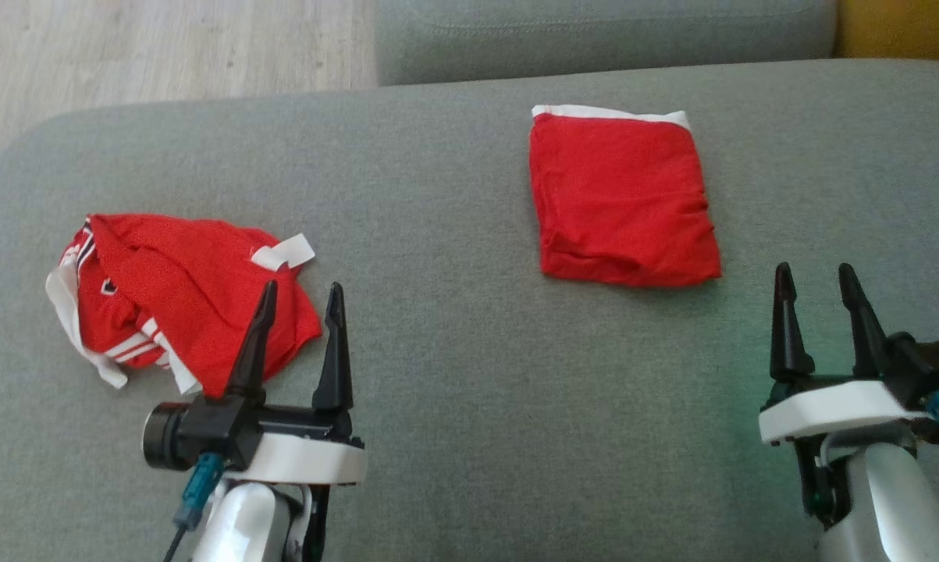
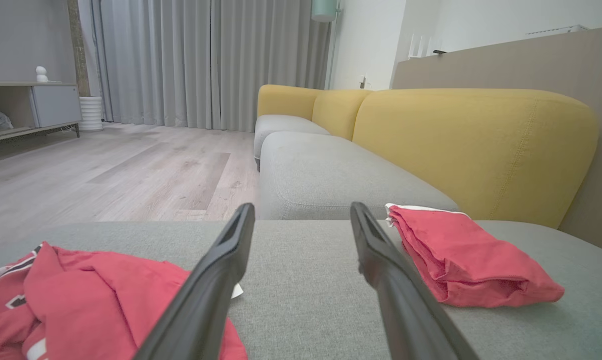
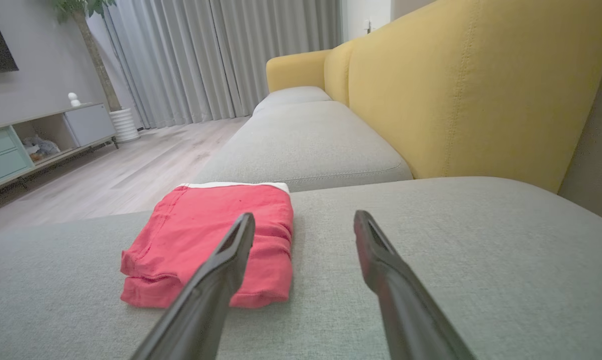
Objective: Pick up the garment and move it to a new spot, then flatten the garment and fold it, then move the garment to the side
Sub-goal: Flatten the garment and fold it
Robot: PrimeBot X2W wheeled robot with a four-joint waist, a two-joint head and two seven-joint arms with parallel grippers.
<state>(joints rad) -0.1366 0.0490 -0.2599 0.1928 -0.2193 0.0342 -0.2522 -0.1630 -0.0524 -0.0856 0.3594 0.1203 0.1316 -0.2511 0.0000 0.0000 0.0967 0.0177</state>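
A crumpled red garment [image 1: 172,273] with white stripes and trim lies at the left of the grey sofa seat [image 1: 477,375]; in the left wrist view this crumpled garment [image 2: 95,290] is at the lower left. My left gripper [image 1: 301,286] is open, its left finger over the cloth's near right edge with nothing between the fingers [image 2: 302,207]. A neatly folded red garment [image 1: 621,203] with a white edge rests at the back right, also seen folded [image 2: 461,255] [image 3: 200,235]. My right gripper [image 1: 815,269] stands open and empty just near and right of it [image 3: 305,216].
A second grey seat cushion [image 1: 594,31] adjoins the far edge. The yellow backrest [image 3: 456,90] runs along the sofa's right side. Wooden floor [image 1: 126,47] lies beyond the rounded far-left corner. A low cabinet [image 2: 30,105] and curtains stand across the room.
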